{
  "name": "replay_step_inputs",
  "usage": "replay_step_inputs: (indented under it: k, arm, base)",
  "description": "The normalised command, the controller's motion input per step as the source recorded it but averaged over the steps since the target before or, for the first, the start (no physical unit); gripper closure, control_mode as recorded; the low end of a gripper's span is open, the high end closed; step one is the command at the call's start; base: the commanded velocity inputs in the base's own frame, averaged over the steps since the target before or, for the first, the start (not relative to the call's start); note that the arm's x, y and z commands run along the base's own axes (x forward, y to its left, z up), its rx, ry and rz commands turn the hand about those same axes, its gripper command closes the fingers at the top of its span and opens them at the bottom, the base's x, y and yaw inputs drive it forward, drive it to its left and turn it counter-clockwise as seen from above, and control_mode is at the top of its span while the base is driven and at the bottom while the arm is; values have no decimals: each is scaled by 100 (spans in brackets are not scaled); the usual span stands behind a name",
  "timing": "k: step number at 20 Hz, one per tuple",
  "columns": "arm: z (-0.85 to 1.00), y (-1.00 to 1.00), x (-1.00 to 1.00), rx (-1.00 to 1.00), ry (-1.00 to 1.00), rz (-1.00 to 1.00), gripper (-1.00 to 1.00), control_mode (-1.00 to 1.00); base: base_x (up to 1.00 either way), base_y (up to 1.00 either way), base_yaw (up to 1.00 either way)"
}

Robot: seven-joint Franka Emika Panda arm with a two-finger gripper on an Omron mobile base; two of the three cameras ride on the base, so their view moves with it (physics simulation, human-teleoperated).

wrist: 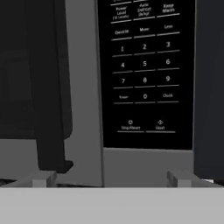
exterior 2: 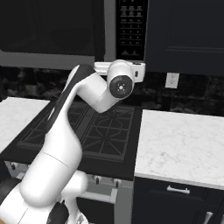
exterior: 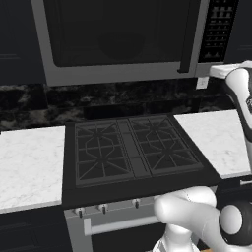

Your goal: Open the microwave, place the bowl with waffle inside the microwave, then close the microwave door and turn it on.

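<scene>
The microwave [exterior: 123,75] hangs above the stove with the microwave door [exterior: 118,34] shut, its dark bar handle [exterior: 189,34] running down the right side. The black button panel [wrist: 146,70] lies straight ahead in the hand view, with the handle [wrist: 50,87] to its left. My gripper [wrist: 111,178] is open, its fingertips [wrist: 43,178] spread wide and holding nothing, just below and in front of the panel's lower edge. In the base views my hand [exterior 2: 131,70] sits right under the panel [exterior 2: 131,26]. The bowl and the waffle are out of view.
A black gas stove [exterior: 130,147] sits under the microwave, between white marble counters on the left [exterior: 29,162] and on the right [exterior 2: 183,144]. A wall outlet [exterior 2: 171,80] is on the dark backsplash. Dark cabinets flank the microwave.
</scene>
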Motion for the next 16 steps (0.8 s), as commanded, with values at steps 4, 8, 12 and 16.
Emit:
replay_step_inputs:
  k: [4,8,12,16]
  arm:
    - [9,-29,15,0,0,0,-100,-100]
    - [0,-42,0,0,0,0,-100,-100]
    - [0,-16,0,0,0,0,-100,-100]
    - [0,-19,0,0,0,0,-100,-100]
  base:
    - [0,0,0]
    - [0,0,0]
    - [0,0,0]
    - [0,0,0]
